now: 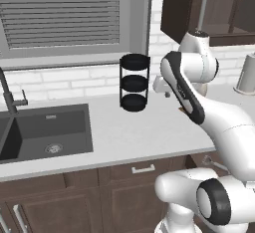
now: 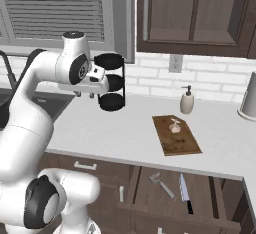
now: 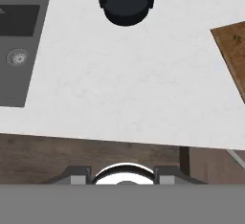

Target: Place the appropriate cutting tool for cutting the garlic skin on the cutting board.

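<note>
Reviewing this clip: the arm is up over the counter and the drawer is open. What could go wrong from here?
1. The open drawer holds two tools: a knife and a peeler-like tool. The arm might pick the wrong one.
2. The garlic sits on the cutting board; placing the tool could knock it off.
3. The gripper hangs near the black tiered rack; a swing might clip it.

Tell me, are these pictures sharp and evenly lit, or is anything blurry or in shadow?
Right base view: even, flat light; the garlic on the cutting board looks soft, and the open drawer is dimmer. Left base view: the black tiered rack casts barely any shadow. Hand view: the counter looks bright and slightly grainy, without glare.
</note>
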Robot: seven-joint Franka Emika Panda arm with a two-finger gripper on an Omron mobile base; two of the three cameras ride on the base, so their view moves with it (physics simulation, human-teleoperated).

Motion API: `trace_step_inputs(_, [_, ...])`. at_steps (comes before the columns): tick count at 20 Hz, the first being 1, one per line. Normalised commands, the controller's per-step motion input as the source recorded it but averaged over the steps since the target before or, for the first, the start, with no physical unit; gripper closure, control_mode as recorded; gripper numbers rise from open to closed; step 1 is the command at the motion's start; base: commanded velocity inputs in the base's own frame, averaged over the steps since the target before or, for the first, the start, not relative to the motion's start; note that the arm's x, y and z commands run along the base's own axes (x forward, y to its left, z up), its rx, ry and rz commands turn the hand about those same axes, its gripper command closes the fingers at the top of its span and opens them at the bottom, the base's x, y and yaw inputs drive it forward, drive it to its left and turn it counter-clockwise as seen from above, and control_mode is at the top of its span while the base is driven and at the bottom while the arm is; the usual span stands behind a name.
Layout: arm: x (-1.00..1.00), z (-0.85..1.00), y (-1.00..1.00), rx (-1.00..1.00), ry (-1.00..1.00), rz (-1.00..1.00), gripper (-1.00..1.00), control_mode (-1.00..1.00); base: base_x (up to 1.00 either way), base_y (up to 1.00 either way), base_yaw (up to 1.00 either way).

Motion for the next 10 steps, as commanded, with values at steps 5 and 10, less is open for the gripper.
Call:
trace_step_inputs(5, [-0.29,-0.16,-0.35,0.00,0.00,-0.04,-1.00,-1.00,0.00,0.00,0.00])
trace_step_inputs(10, [-0.35,-0.53,-1.00,0.13,0.06,-0.11,-1.00,-1.00,0.00,0.00,0.00])
